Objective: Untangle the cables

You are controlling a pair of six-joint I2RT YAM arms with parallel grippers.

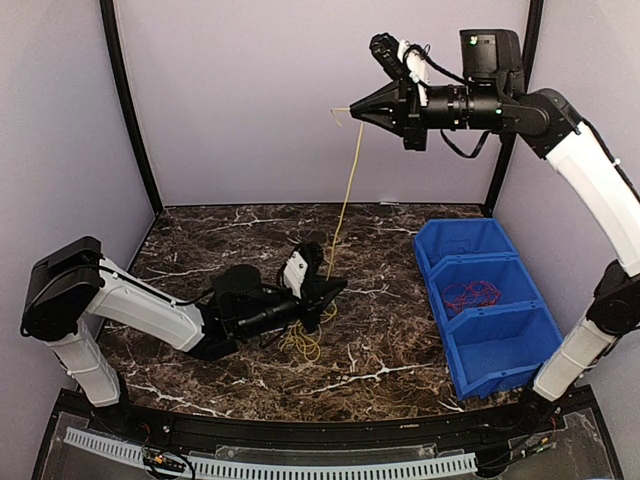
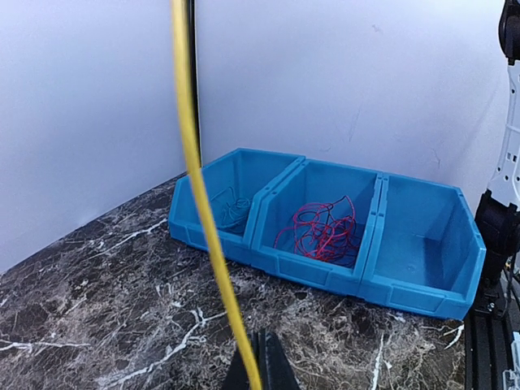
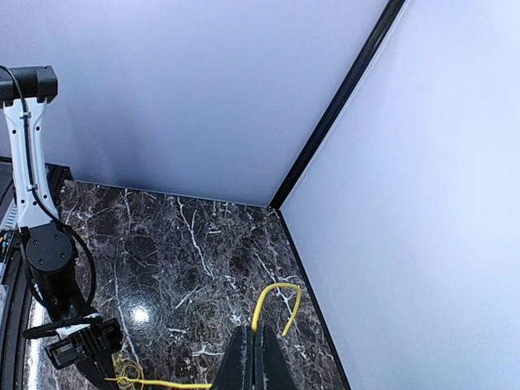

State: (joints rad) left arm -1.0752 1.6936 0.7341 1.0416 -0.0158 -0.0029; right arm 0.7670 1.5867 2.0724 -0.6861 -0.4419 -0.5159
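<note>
My right gripper point(image 1: 352, 112) is raised high near the back wall and is shut on the end of the yellow cable point(image 1: 347, 190). In the right wrist view the cable's short hooked end point(image 3: 280, 292) sticks out past the closed fingers point(image 3: 260, 335). The cable hangs taut down to my left gripper point(image 1: 338, 288), which is held low above the table. That gripper point(image 2: 262, 340) is shut, and the yellow cable point(image 2: 199, 187) rises from its jaws. A loose yellow coil point(image 1: 303, 340) lies under it. A red cable point(image 1: 470, 295) and a blue cable point(image 2: 231, 207) lie in bins.
A blue three-compartment bin point(image 1: 452, 325) stands at the right of the marbled table point(image 1: 400, 370). The red cable is in its middle compartment, the blue cable in the far one, and the near one holds nothing. Walls enclose the left, back and right.
</note>
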